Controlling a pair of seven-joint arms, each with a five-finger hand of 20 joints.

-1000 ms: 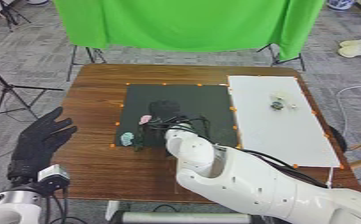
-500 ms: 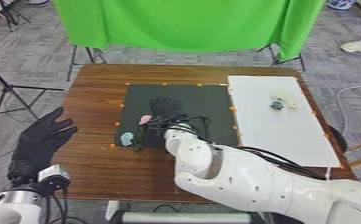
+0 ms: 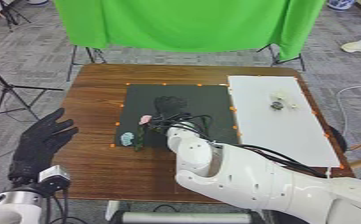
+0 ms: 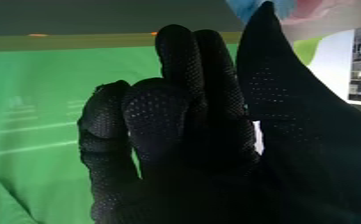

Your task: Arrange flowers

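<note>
In the head view my right hand [image 3: 169, 105] is over the dark mat [image 3: 199, 95], just beyond and to the right of a pink flower [image 3: 145, 119]. A blue flower [image 3: 128, 138] lies at the mat's near left, beside green leaves [image 3: 140, 137]. My left hand [image 3: 41, 139] stays open left of the mat. Seen from the right wrist, my right hand [image 4: 207, 150] is part closed, fingers curled, thumb apart, holding nothing visible; past its thumb tip are blue petals [image 4: 247, 7] and pink petals [image 4: 308, 9], blurred.
On the right, a white board [image 3: 270, 132] carries a pale flower [image 3: 289, 97] and a small dark round object [image 3: 277, 105]. Orange markers line the mat and board. A green cloth [image 3: 190, 25] hangs behind the brown table [image 3: 96, 100].
My right hand has shifted slightly away from the robot, across the mat, and a little to the right. The left hand and the flowers look unmoved.
</note>
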